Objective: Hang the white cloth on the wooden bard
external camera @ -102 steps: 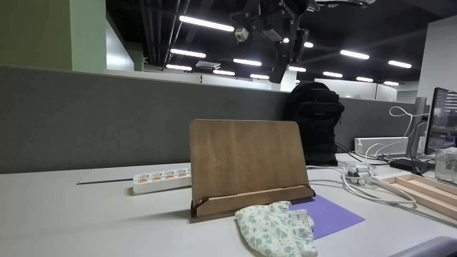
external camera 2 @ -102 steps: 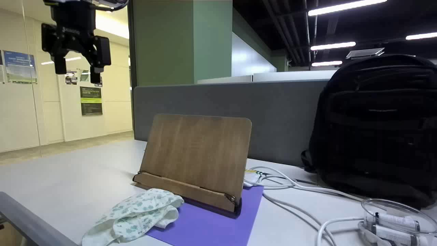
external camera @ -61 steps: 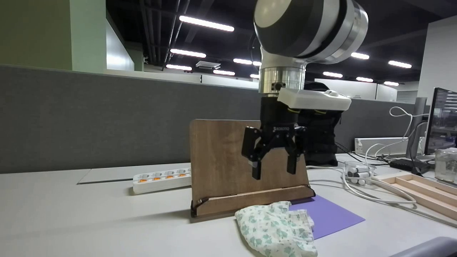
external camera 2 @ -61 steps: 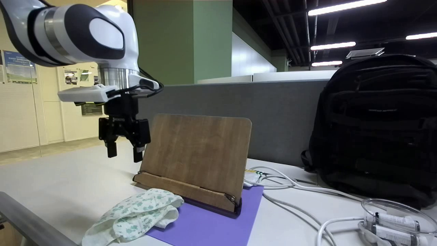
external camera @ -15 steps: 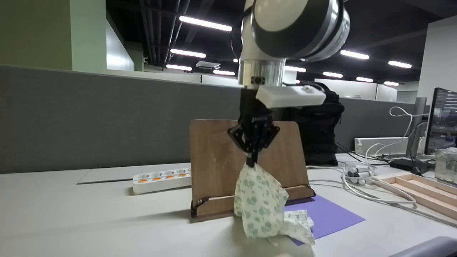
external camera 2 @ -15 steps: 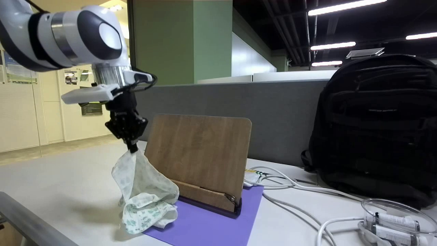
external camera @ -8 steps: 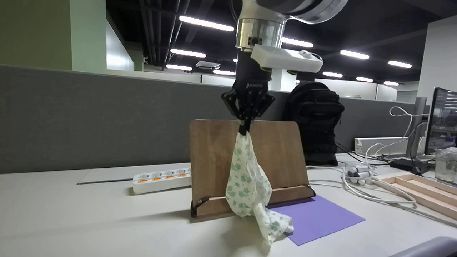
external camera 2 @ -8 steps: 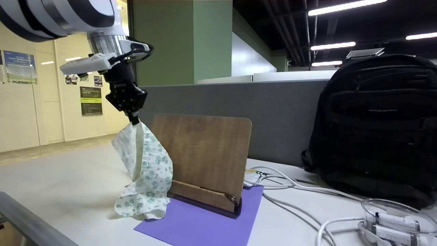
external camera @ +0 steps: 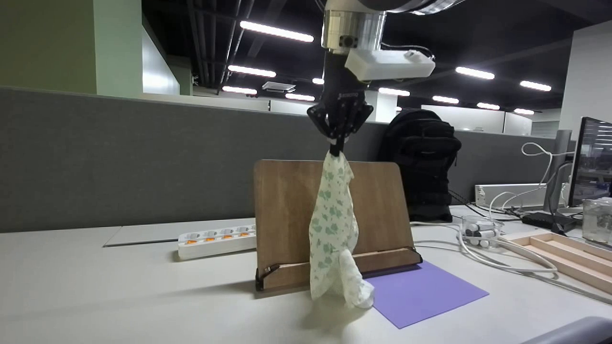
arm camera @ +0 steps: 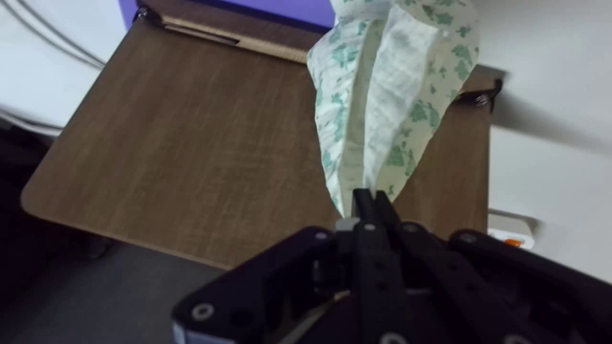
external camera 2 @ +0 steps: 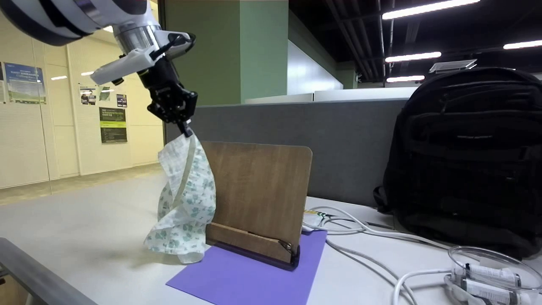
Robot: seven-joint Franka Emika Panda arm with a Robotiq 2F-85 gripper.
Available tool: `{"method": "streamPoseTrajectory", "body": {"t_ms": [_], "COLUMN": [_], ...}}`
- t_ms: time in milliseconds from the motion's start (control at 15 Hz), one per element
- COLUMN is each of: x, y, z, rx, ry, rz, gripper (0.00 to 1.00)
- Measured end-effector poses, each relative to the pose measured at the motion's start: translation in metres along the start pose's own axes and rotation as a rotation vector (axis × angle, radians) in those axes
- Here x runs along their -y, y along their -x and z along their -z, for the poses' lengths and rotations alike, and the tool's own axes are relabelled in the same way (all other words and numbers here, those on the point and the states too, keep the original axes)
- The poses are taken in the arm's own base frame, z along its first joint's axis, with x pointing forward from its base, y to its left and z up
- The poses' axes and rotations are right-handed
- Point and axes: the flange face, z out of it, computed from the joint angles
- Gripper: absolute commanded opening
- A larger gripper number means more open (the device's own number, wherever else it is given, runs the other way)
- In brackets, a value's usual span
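My gripper (external camera: 336, 148) is shut on the upper end of the white cloth (external camera: 333, 220), which has green leaf prints. In the wrist view the cloth (arm camera: 397, 71) runs out from between the two fingertips, gathered to a narrow fold. It hangs in front of the wooden board (external camera: 287, 215), covering part of it. The board (external camera 2: 262, 186) leans back on its stand, with a ledge along its bottom. In an exterior view the fingertips appear slightly above the board's top edge. Whether the cloth's lower end touches the table or the board I cannot tell.
A purple sheet (external camera: 425, 296) lies partly under the board. Beside the board are a white power strip (external camera: 215, 242) and a black backpack (external camera: 420, 167). White cables (external camera 2: 372, 233), a glass bowl (external camera 2: 487, 271) and a wooden tray (external camera: 564, 258) lie farther off. A grey partition (external camera: 143, 162) stands behind.
The cloth lay crumpled on the table with the gripper open above it. The gripper has since shut on it and lifted it. Over the last half second it has risen further and tilted more.
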Motion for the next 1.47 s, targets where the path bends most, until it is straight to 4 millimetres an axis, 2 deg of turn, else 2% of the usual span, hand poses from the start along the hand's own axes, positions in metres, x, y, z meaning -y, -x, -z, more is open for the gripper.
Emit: {"method": "streamPoseTrajectory", "body": {"t_ms": [333, 533, 1000, 1267, 1467], "x": [-0.046, -0.063, -0.064, -0.064, -0.064], "y": [-0.031, -0.046, -0.087, -0.120, -0.143], "z": [0.041, 0.058, 0.073, 0.071, 0.060], "rx": [-0.137, -0.187, -0.252, -0.287, -0.297], "ry": [0.150, 0.203, 0.316, 0.390, 0.431], "rz": [-0.088, -0.215, -0.495, -0.602, -0.656], "gripper": [0.00, 0.00, 0.00, 0.00, 0.00]}}
